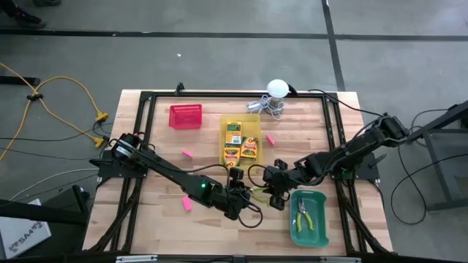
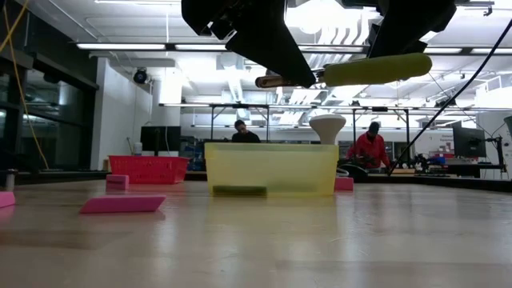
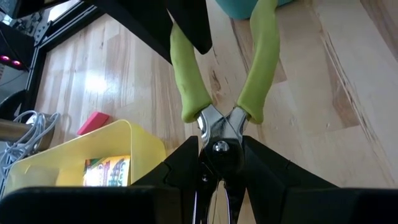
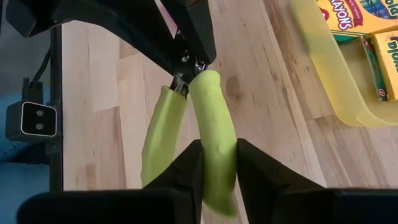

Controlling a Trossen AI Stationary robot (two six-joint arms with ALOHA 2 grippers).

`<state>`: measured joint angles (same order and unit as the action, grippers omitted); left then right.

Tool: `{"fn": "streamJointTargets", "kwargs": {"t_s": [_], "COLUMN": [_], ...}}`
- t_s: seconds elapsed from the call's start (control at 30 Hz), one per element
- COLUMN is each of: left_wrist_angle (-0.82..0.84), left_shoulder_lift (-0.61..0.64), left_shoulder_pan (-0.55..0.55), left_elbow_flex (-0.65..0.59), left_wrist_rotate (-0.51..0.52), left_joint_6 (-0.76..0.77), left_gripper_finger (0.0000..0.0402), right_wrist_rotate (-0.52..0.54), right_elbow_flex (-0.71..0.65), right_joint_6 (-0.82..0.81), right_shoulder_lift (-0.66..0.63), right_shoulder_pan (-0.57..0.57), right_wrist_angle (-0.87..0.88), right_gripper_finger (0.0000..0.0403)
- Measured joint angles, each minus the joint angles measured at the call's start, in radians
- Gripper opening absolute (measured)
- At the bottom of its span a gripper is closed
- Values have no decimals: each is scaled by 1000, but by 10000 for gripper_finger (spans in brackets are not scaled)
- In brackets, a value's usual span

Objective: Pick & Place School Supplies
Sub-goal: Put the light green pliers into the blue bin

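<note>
1. Looking from above, you see both arms meet over the front middle of the desk [image 1: 168, 157], between the yellow bin [image 1: 241, 139] and the green bin [image 1: 309, 218].
2. Your left gripper [image 3: 219, 149] has its fingers closed on the metal pivot of a small tool with yellow-green handles [image 3: 261, 68]; the two handles spread away from it.
3. Your right gripper [image 4: 219, 163] has its fingers part open around one handle of the same tool, so only the left holds it for now, above the desk.
4. In the low view the tool hangs level in the air, well over the yellow bin.
5. The yellow bin holds the crayon boxes [image 1: 241, 145], lying flat side by side.
6. The green bin holds a second tool [image 1: 303, 213] of the same kind.
7. Several pink blocks [image 1: 186, 203] lie loose on the desk, well apart from each other.
8. The red bin [image 1: 186, 116] stands at the far left, and a white ball [image 1: 277, 88] with metal clutter at the far edge.
</note>
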<state>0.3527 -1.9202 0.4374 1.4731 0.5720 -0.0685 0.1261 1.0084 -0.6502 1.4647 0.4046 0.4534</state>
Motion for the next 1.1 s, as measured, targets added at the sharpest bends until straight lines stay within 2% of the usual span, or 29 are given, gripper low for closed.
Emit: {"fn": "streamJointTargets", "kwargs": {"t_s": [0.7, 1.1], "left_wrist_angle": [-2, -17], "left_shoulder_lift": [0, 0], "left_shoulder_pan": [0, 0], "left_elbow_flex": [0, 0], "left_wrist_rotate": [-18, -24], "left_joint_6": [13, -13], "left_gripper_finger": [119, 177], "right_wrist_rotate": [-4, -6], "right_elbow_flex": [0, 0], "right_joint_6": [1, -8], "right_shoulder_lift": [0, 0], "right_shoulder_pan": [0, 0], "right_wrist_angle": [-2, -3], "right_gripper_finger": [66, 65]}}
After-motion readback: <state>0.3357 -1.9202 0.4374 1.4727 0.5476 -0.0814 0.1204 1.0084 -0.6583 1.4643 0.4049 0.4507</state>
